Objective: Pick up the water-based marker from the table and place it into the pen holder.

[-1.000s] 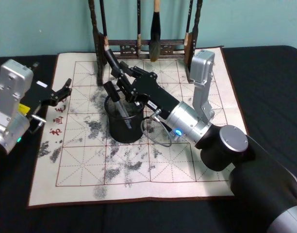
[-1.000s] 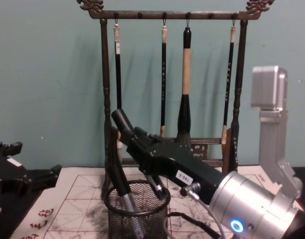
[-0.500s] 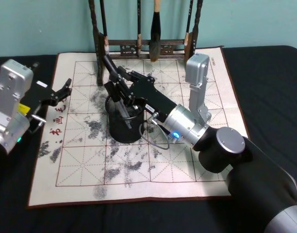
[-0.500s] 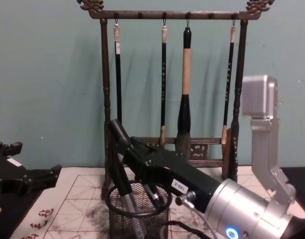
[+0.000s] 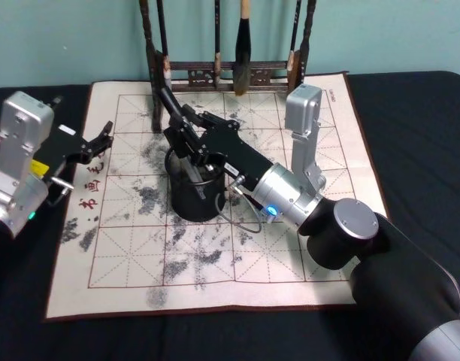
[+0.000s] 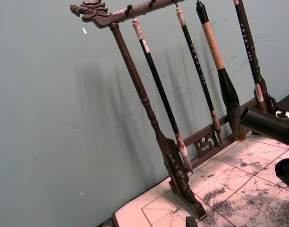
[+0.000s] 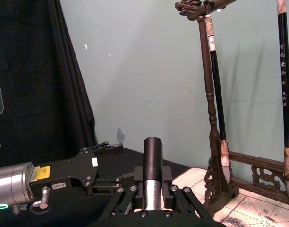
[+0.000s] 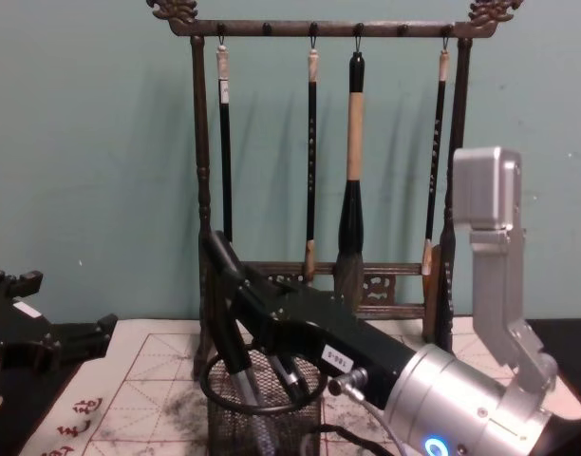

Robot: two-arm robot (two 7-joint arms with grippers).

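The water-based marker (image 5: 168,105), black at the top and silver lower down, leans with its lower end inside the black wire-mesh pen holder (image 5: 181,204) on the stained mat. My right gripper (image 5: 186,145) is shut on the marker just above the holder's rim. From the chest the marker (image 8: 224,294) slants down into the pen holder (image 8: 281,427). In the right wrist view the marker (image 7: 153,156) stands clamped between the fingers. My left gripper (image 5: 102,138) is open over the mat's left edge, apart from the holder.
A tall dark wooden brush rack (image 5: 215,74) with several hanging brushes stands just behind the holder, at the mat's far edge. The white gridded mat (image 5: 290,256) lies on the black table (image 5: 418,135). The right arm's wrist camera rises by the rack's right post.
My right gripper has moved down and slightly back with the marker, sinking its lower end deeper into the pen holder. The left arm has stayed put.
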